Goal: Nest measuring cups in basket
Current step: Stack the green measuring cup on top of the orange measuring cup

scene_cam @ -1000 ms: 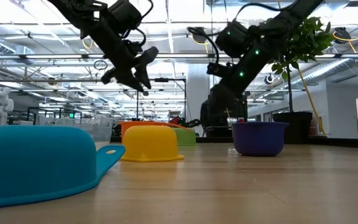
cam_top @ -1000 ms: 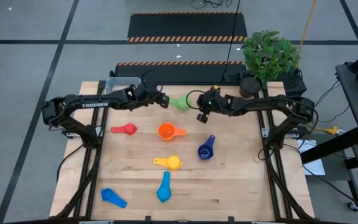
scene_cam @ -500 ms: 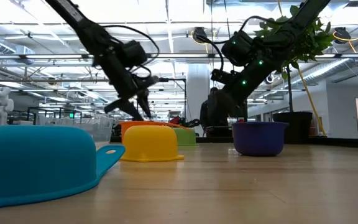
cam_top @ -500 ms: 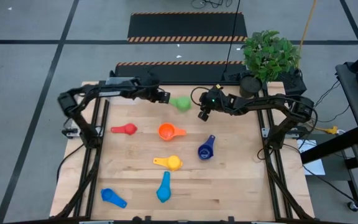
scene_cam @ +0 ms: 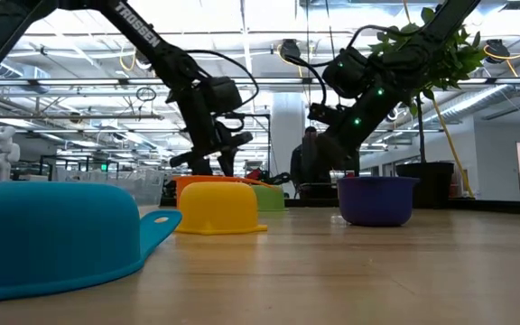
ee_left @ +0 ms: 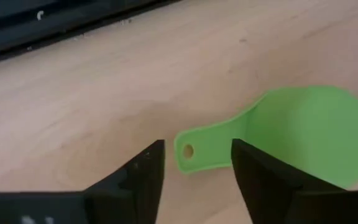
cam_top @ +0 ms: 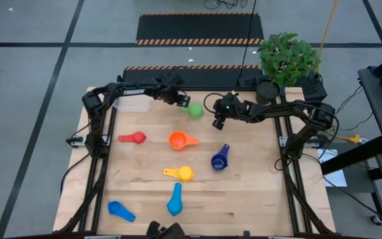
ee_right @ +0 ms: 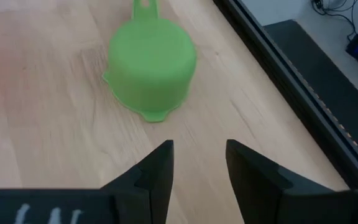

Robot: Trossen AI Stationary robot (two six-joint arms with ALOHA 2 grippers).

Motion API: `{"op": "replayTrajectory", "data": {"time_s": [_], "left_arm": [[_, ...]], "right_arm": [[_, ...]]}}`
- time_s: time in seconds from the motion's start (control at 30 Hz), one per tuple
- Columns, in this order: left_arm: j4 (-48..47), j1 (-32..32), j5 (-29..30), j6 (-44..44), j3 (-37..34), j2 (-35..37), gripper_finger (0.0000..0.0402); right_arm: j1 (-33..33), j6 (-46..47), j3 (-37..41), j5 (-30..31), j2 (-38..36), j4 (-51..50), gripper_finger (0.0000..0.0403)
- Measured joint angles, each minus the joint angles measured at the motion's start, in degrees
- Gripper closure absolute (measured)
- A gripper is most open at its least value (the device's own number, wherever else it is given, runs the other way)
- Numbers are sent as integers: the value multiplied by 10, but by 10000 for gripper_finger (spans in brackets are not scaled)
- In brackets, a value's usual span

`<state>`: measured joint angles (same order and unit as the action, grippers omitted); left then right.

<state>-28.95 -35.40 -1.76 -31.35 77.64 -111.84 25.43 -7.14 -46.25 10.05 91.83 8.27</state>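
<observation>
- Left claw (cam_top: 183, 101) sits low at the far edge of the table (cam_top: 257, 192), fingers apart with a gap between them; nothing held.
- Green cup (cam_top: 195, 110) lies upside down just ahead of the left claw. In the left wrist view its handle end (ee_left: 194, 151) points into the gap between the two fingers (ee_left: 145, 171), not touched by either as far as can be told.
- Right claw (cam_top: 216, 123) hangs on the other side of the green cup, near it but apart. Fingers (ee_right: 160, 165) moderately apart, holding nothing; the green cup (ee_right: 151, 65) lies ahead of them, handle pointing away from this claw.
- The green cup lies between the two claws.
- Clear basket (cam_top: 132, 103) lies at the far edge of the table, behind the left claw, under the left arm; partly hidden.
- Orange cup (cam_top: 180, 140) rests on the table toward the near side from both claws, closest of the loose cups after the green one.
- Red cup (cam_top: 134, 138) lies near-side of the left claw, well apart.
- Navy cup (cam_top: 219, 159) lies near-side of the right claw, upright in the low view (scene_cam: 376, 199).
- Yellow cup (cam_top: 181, 173) lies near-side of the orange one, upside down.
- Two light blue cups (cam_top: 175, 200) (cam_top: 120, 210) lie by the near edge, farthest from both claws.
- Potted plant (cam_top: 285, 58) stands off the far corner behind the right arm.
</observation>
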Motion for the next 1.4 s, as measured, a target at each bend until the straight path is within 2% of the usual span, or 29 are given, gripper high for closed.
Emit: {"op": "replayTrajectory", "data": {"time_s": [0.2, 0.33, 0.53, 0.67, 1.0, 1.13, 1.4], "left_arm": [[-4, 1, 4, 10, -6, -9, 152], [-6, -1, -4, 11, -7, -13, 135], [9, -9, -6, 23, -7, -32, 133], [20, -23, -61, 34, -5, -50, 133], [18, -26, -78, 37, -4, -51, 133], [18, -25, -79, 16, -4, -51, 154], [29, -15, -88, 17, -6, -53, 231]], "right_arm": [[0, 0, 14, 1, 0, 1, 261], [0, 4, 16, 1, 0, 1, 261], [0, 4, 16, -13, 0, 1, 261], [-2, 4, 16, -13, 0, 1, 261], [-2, 1, 16, -13, 0, 1, 261], [-2, 0, 16, -13, 0, 1, 261], [-2, 2, 16, -12, 0, 1, 261]]}}
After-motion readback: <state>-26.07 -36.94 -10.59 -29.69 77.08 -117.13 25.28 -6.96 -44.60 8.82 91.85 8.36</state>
